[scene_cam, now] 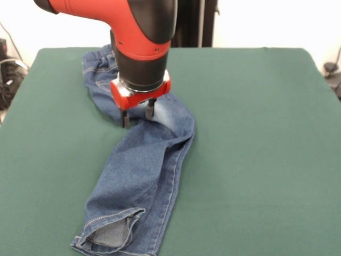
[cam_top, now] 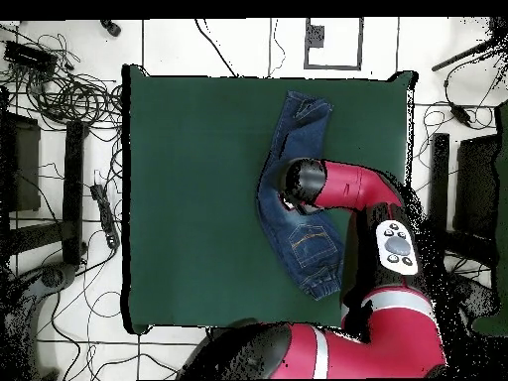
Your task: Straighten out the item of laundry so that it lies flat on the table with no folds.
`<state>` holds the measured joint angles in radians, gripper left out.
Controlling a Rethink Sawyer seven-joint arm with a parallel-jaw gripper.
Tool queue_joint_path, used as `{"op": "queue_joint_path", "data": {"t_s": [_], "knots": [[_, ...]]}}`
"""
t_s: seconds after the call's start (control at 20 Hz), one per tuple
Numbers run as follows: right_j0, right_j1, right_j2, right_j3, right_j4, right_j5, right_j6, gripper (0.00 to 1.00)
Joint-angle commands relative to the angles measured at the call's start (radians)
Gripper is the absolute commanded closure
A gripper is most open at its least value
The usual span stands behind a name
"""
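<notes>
Folded jeans on the green tabletop, claw standing over their middle.

The tabletop (scene_cam: 256,133) is a dark green cloth surface with rounded corners, ringed in the overhead view by pale floor tiles and tangled cables (cam_top: 69,94). The jeans (scene_cam: 139,170) lie doubled along their length in a bent strip, gathered waistband towards one long edge, cuffs at the opposite one, with broad bare cloth on either side. The claw (scene_cam: 137,113) points straight down at the bend, its two dark prongs a little apart with their tips at the denim, clamped on nothing visible.
</notes>
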<state>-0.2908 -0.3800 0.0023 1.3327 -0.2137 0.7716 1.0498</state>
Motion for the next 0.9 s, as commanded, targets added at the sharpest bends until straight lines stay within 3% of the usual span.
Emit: {"op": "queue_joint_path", "data": {"t_s": [0.05, 0.25, 0.9], "knots": [[0.024, 0.067, 0.062, 0.069, 0.059, -0.011, 0.236, 0.0], [0.019, 0.111, 0.055, 0.064, 0.039, -0.128, 0.251, 0.0], [0.033, 0.195, 0.029, 0.041, 0.007, -0.292, 0.25, 0.0]]}}
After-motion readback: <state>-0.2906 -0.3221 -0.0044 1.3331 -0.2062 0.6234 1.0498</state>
